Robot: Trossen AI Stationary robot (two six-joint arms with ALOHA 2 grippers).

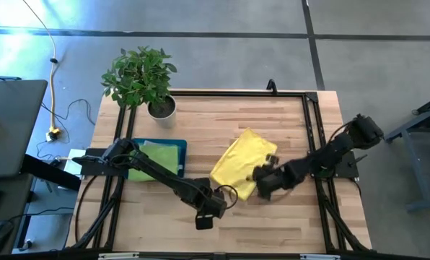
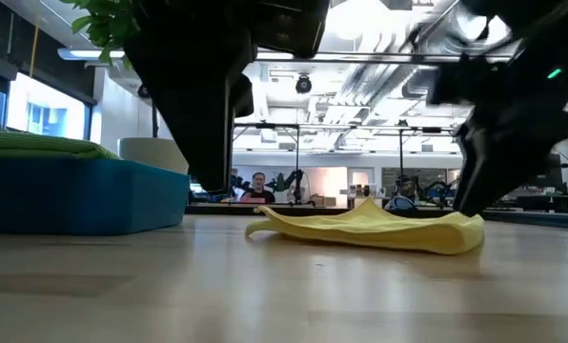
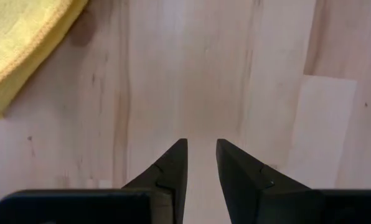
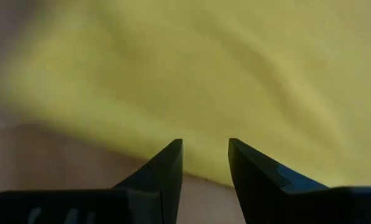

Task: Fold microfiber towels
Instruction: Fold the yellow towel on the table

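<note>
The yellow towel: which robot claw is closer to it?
Right. The right gripper hovers at the yellow towel's edge, jaws open; the left gripper is over bare wood beside it, jaws open.

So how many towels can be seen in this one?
2. A yellow towel lies folded mid-table beside the right gripper; a lime green towel sits in the teal tray at left. More may be stacked beneath it, hidden.
</note>
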